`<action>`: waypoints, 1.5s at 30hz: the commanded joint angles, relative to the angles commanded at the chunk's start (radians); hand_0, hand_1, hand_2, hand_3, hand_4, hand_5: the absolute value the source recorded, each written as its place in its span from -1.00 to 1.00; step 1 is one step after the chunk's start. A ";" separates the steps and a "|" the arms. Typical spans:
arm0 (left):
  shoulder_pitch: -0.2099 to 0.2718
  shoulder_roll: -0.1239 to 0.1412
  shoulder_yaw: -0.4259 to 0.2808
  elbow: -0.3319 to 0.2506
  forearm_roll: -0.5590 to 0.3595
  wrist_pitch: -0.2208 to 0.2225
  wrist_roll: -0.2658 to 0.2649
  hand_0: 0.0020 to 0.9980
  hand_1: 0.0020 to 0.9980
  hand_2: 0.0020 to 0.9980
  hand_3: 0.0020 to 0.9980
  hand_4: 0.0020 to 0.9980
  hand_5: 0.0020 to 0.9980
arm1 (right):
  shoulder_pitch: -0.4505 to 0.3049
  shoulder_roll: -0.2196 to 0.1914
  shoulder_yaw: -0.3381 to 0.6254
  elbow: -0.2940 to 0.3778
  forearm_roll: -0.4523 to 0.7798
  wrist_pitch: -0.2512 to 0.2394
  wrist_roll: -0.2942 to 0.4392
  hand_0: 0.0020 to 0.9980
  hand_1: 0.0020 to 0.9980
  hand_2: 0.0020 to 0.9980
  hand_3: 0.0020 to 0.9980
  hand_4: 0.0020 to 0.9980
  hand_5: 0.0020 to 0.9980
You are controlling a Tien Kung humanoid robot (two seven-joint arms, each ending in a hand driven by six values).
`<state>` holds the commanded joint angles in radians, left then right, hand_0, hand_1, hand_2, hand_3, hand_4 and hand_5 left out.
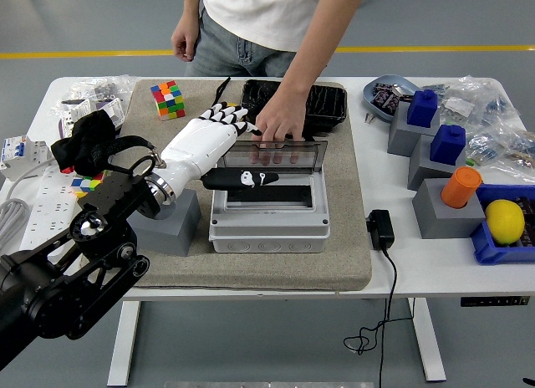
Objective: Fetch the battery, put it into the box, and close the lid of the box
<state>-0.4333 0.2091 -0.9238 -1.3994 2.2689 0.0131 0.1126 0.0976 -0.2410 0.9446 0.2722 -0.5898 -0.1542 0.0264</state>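
Observation:
A grey plastic box [268, 225] sits on the beige mat [276, 267] in the middle of the table. Its clear lid [284, 156] stands half raised at the back edge. A person's hand [278, 123] presses on the lid's top from the far side. My left hand [227, 141], white with black fingers, hovers at the box's left rear corner, fingers spread, holding nothing. Its black thumb [244, 179] lies across the box opening. I cannot make out a battery in the box or in my hand. A blue dish [384, 95] at the back right holds small dark items.
A grey block [170, 225] sits under my left wrist. A black tray [322, 99] lies behind the box, a colour cube [169, 99] at the back left. At the right stand grey blocks with blue and orange caps [447, 145], a lemon [504, 221] and a power adapter [380, 229].

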 joint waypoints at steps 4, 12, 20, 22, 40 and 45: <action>0.011 0.012 0.011 -0.031 0.000 0.001 0.001 1.00 1.00 1.00 0.54 1.00 1.00 | 0.001 -0.001 0.002 0.000 -0.002 0.000 0.000 0.34 0.15 0.15 0.27 1.00 1.00; 0.033 0.038 0.056 -0.117 0.000 -0.002 0.009 1.00 1.00 1.00 0.54 1.00 1.00 | 0.002 -0.002 0.004 0.000 -0.003 0.000 0.001 0.34 0.15 0.15 0.27 1.00 1.00; 0.079 0.054 0.163 -0.128 0.000 0.009 0.012 1.00 1.00 1.00 0.53 1.00 1.00 | 0.002 -0.002 0.004 -0.001 -0.006 0.000 0.000 0.35 0.15 0.15 0.27 1.00 1.00; 0.086 0.056 0.176 -0.132 0.000 0.017 0.012 1.00 1.00 1.00 0.53 1.00 1.00 | 0.001 -0.003 0.003 -0.002 -0.005 -0.001 0.000 0.35 0.15 0.15 0.27 1.00 1.00; 0.105 0.008 -0.062 -0.130 -0.146 0.035 -0.093 1.00 1.00 0.90 0.52 1.00 1.00 | -0.001 0.000 -0.005 -0.003 -0.005 0.001 0.000 0.34 0.15 0.15 0.27 1.00 1.00; 0.155 -0.046 -0.238 -0.099 -0.360 -0.073 -0.073 0.87 0.80 0.68 0.52 1.00 0.74 | 0.003 0.005 -0.019 -0.011 -0.002 -0.001 0.000 0.34 0.15 0.15 0.27 1.00 1.00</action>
<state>-0.2780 0.1629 -1.1615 -1.4984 1.9087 -0.0595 0.0400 0.1010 -0.2355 0.9257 0.2610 -0.5919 -0.1557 0.0267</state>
